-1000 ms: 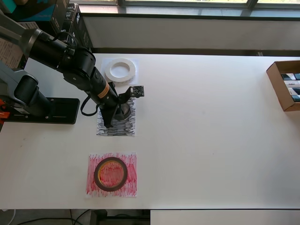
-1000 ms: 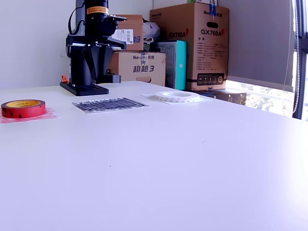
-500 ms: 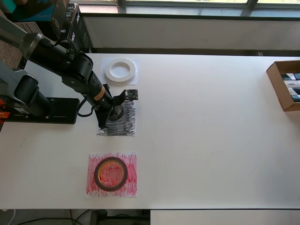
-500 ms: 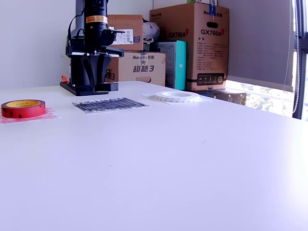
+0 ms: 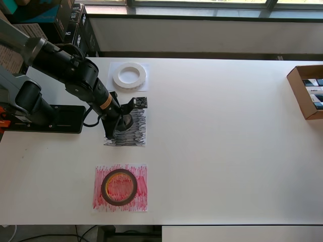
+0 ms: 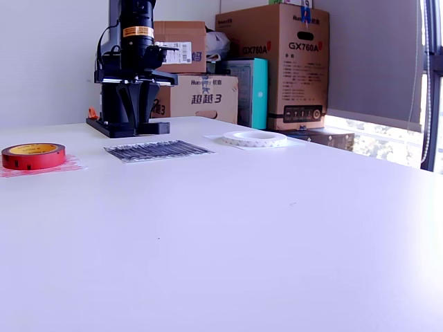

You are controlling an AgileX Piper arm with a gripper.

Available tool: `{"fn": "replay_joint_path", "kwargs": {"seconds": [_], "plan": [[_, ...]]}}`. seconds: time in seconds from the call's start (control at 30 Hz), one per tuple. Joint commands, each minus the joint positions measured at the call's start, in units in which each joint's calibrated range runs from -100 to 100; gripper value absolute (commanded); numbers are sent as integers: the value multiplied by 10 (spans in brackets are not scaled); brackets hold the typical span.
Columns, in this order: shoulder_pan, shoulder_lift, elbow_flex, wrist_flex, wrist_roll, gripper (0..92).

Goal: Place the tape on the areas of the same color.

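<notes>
Where my overhead camera looks straight down, I see three rolls, each over a sheet. At 6 o'clock on the table [image 5: 227, 151] the red roll [image 5: 119, 187] is a wide dark red-brown ring with a yellowish inner edge, lying flat inside the red sheet [image 5: 120, 187]. At 12 o'clock of it the black sheet [image 5: 132, 132] is scribbled in dense strokes, and the black roll [image 5: 124, 120], smaller than the others, sits over that sheet's middle, largely covered by the arm [image 5: 65, 63]. At 12 o'clock again the white roll [image 5: 129, 76] lies flat on the white sheet [image 5: 129, 76], a broad pale ring.

From above, the gripper [image 5: 121, 121] points down at the black roll, and I cannot tell how far apart its fingers stand or whether they grip the roll.

From the exterior view I get height instead. The red roll [image 6: 32, 155] shows a bright red side wall and a yellow top, and the white roll [image 6: 254, 139] is very low. The black sheet [image 6: 158, 149] reads as a thin dark strip. The gripper [image 6: 136, 104] hangs behind it with two dark fingers [image 6: 144, 102] reaching down; the black roll is not distinguishable there. Cardboard boxes [image 6: 273, 66] stand behind the table, which only this view shows clearly.
</notes>
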Motion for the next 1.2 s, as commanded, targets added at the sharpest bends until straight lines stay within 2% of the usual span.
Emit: {"fn": "replay_joint_path", "kwargs": {"seconds": [0.0,0.67,0.73,0.9,1.03,1.1,1.17], "plan": [[1,19,-9,6,1,2],[1,29,-14,6,1,28],[0,29,-14,6,3,100],[-5,29,-14,6,6,357],[-6,29,-14,6,7,524],[-6,29,-14,6,7,576],[-6,29,-14,6,7,589]]}}
